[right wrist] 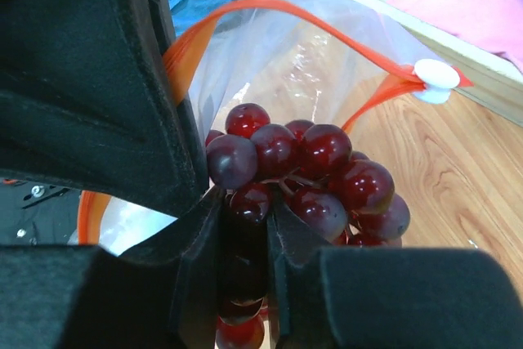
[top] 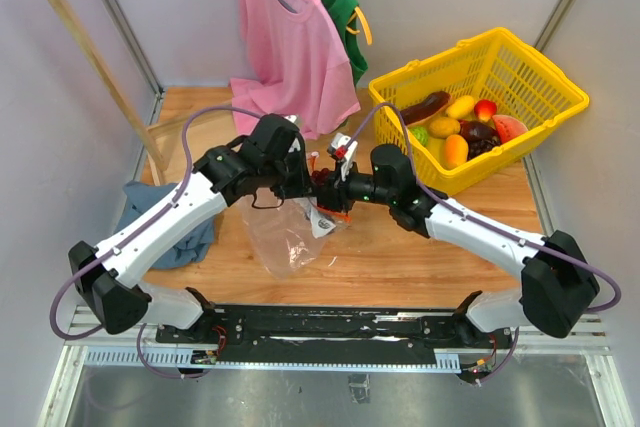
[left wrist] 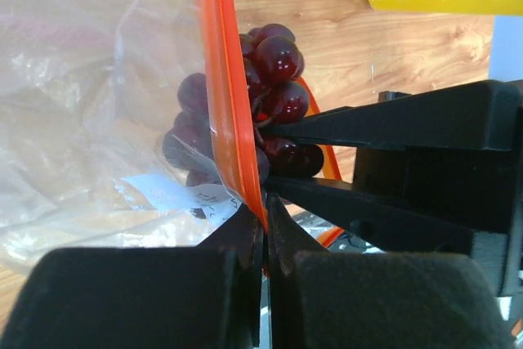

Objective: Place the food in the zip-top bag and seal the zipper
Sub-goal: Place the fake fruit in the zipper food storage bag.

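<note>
The left gripper (left wrist: 263,222) is fully closed, its fingers pinching the red-orange zipper (left wrist: 222,79) along one rim of the zip-top bag (left wrist: 90,71). The right gripper (right wrist: 245,230) stands narrow. Its two fingers press against a bunch of dark red grapes (right wrist: 302,161), which fills the gap between them. The bunch sits at the bag's open mouth, partly past the zipper strip. The zipper is unsealed: its two halves arc apart around the grapes and meet at the white tab (right wrist: 435,78). Seen from above, the two grippers meet nose to nose over the middle of the wooden table (top: 420,247). The clear bag hangs from them toward 7 o'clock, with its lower part crumpled on the table. The yellow basket (top: 545,87) stands at 2 o'clock from the grippers, well apart, and holds the other food (top: 456,150). A pink shirt (top: 290,47) hangs at 12 o'clock. A blue cloth (top: 195,242) lies at 9 o'clock beneath the left arm.
</note>
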